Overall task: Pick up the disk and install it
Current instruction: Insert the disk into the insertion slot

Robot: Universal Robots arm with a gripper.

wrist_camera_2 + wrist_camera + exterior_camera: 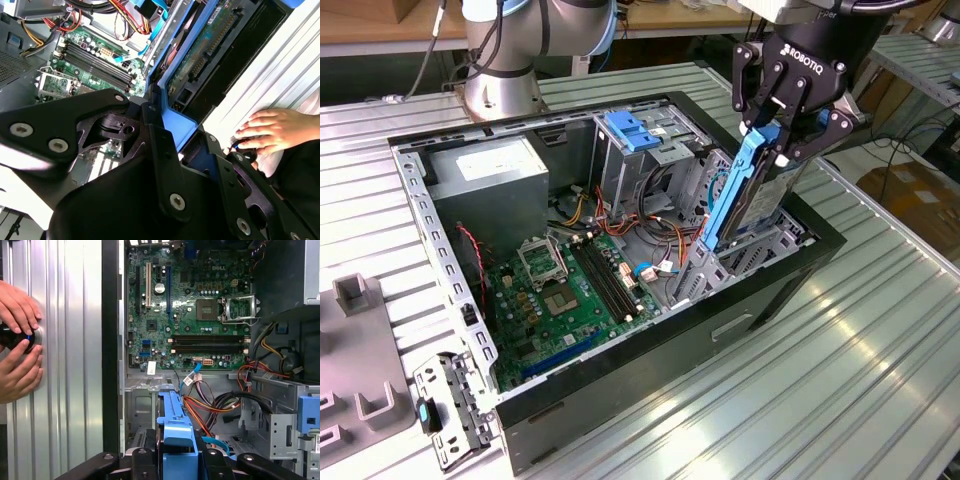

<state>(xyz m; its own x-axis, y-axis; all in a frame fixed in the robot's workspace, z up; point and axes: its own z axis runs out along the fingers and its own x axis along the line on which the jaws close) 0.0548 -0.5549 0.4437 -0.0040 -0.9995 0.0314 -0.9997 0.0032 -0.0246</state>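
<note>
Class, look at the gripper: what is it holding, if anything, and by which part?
The gripper holds the disk by its upper end, gripping it at the blue side rail.

1. The disk (pixel 752 195), at the exterior view's upper right, has a bright blue side rail on a dark grey casing.
2. The gripper (pixel 785 140) is black with white lettering.
3. The motherboard (pixel 570 295) is green, with black slots.
4. The computer case (pixel 650 375) is black outside and grey metal within.
5. The table (pixel 865 385) is silver, ribbed in parallel stripes.
6. The cables (pixel 582 212) are red, yellow and orange.
</note>
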